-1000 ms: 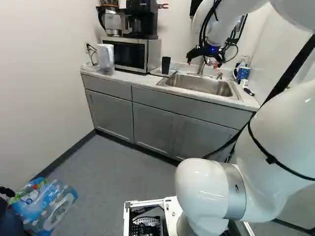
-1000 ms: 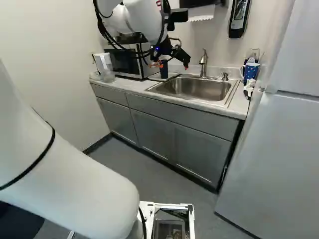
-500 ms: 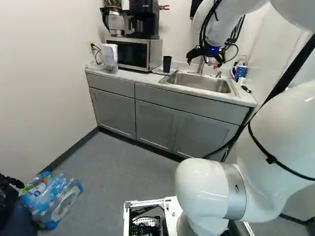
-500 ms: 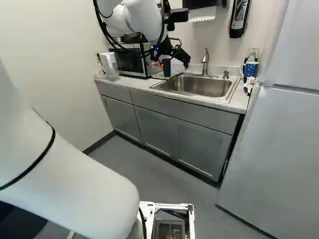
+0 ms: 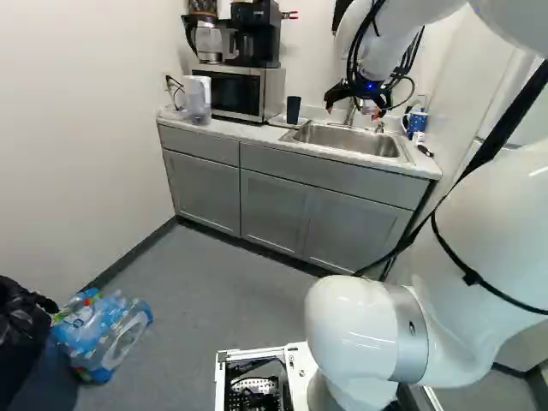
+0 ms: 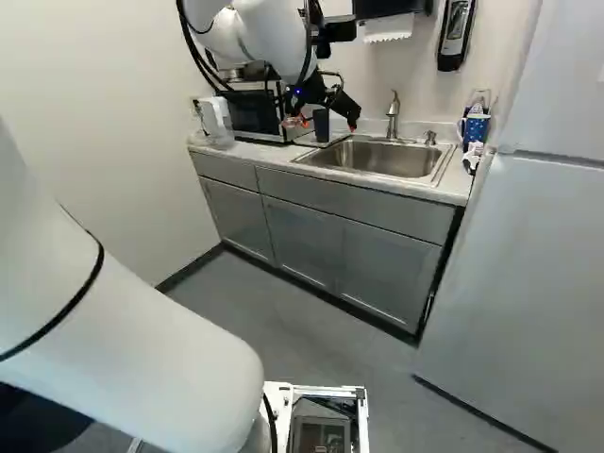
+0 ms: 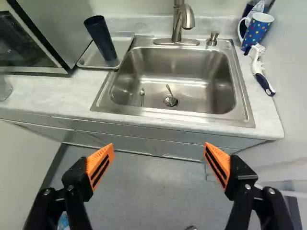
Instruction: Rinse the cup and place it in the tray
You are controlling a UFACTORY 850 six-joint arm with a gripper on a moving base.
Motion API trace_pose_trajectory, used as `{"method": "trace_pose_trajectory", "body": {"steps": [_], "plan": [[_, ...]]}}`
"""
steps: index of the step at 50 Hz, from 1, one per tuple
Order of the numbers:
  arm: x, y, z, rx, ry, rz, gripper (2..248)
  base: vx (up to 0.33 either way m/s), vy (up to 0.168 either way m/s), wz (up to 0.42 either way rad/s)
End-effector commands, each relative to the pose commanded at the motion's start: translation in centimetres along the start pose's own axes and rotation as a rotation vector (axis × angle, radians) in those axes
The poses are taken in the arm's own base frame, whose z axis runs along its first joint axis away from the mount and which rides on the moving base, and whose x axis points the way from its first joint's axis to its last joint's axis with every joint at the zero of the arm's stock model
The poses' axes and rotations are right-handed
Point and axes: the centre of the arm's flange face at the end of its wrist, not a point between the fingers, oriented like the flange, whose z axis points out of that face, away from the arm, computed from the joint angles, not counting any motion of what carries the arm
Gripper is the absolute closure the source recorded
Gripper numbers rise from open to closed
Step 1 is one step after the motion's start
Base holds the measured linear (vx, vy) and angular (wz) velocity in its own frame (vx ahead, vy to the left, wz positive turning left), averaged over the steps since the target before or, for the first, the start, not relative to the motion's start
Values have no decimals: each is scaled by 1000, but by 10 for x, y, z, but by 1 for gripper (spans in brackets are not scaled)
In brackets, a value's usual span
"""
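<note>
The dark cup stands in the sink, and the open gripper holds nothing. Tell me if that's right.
Wrong place: the wrist view shows the dark cup standing on the tray beside the sink, not in it. The rest is right: the gripper is open and holds nothing.

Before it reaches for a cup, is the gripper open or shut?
Open: the gripper has its two orange pads wide apart, nothing held between them.

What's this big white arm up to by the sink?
The robot arm is handling nothing right now: its gripper is open and empty, facing the sink. Its job is to rinse a cup and put it in the tray. A dark cup is on the tray beside the sink; a dotted mug stands on the other side.
</note>
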Motion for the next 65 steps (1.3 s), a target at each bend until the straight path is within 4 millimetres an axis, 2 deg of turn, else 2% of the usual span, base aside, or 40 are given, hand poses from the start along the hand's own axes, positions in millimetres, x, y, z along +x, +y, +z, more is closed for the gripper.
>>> {"method": "trace_pose_trajectory", "body": {"steps": [43, 65], "plan": [[0, 0, 0, 0, 0, 0, 3, -19, 8, 5], [-10, -4, 7, 14, 11, -10, 3, 0, 0, 0]]}}
